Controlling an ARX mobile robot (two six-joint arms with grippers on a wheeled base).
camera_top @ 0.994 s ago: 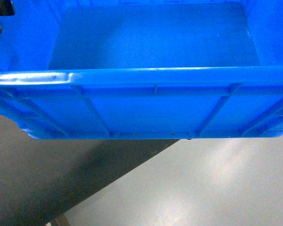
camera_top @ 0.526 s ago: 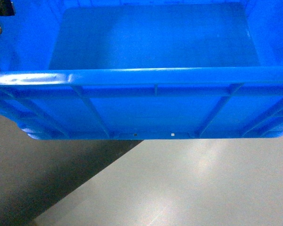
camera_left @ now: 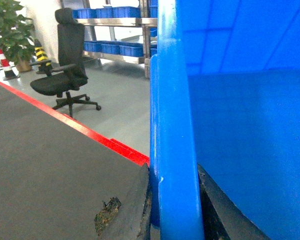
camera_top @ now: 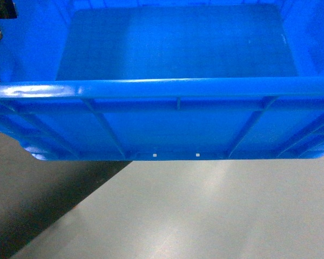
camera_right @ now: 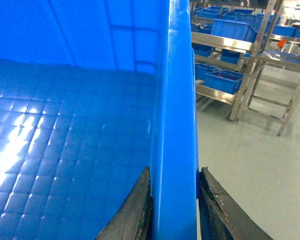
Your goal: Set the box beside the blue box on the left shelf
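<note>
The far wall and both ends of the large bright blue ribbed plastic crate (camera_top: 173,116) are cut off by the head view's edges, both arms are left unseen there, and only the dark fingers (camera_left: 212,210) gripping its rim are shown at the wrists.

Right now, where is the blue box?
The box fills the upper head view, held above the grey floor, with the left end effector and right end effector clamping its side walls.
</note>
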